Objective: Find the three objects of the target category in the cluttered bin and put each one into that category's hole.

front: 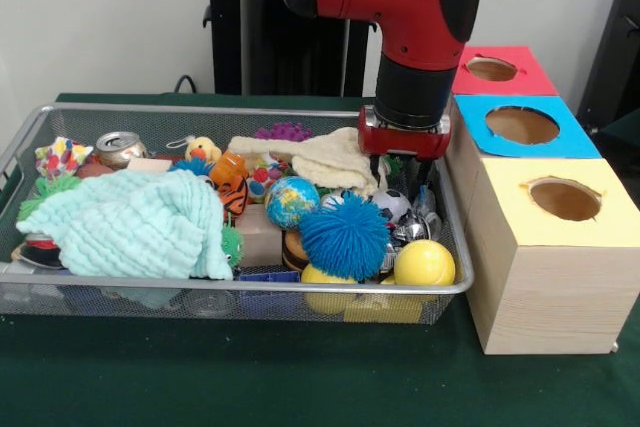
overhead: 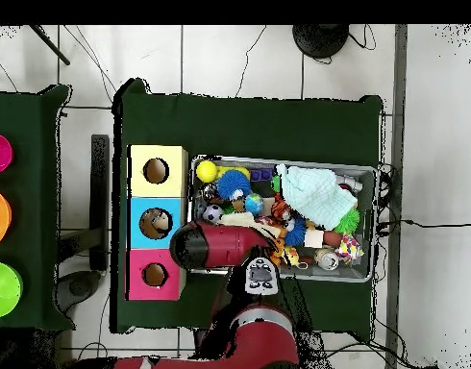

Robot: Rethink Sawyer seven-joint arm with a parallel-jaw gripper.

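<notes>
I count three boxes to the right of the wire bin (front: pixel 440 289): one yellow box (front: pixel 548 247), one blue box (front: pixel 525 127), one red box (front: pixel 495 70), each with one round hole on top. In the overhead view something brownish sits inside the blue one's hole.

The gripper (front: pixel 405 175) is down in the bin's far right corner, at about two o'clock from the bin's middle. Its tips are down in the clutter, and they are apart.

Balls I can count: one yellow ball (front: pixel 424 263), one globe ball (front: pixel 291 201), one soccer ball (front: pixel 393 204), two fuzzy blue balls (front: pixel 345 236).

One mint cloth (front: pixel 135 224) covers the left half and one cream cloth (front: pixel 335 159) lies at twelve o'clock, touching the gripper's housing. One can (front: pixel 120 147) rests at ten o'clock.
</notes>
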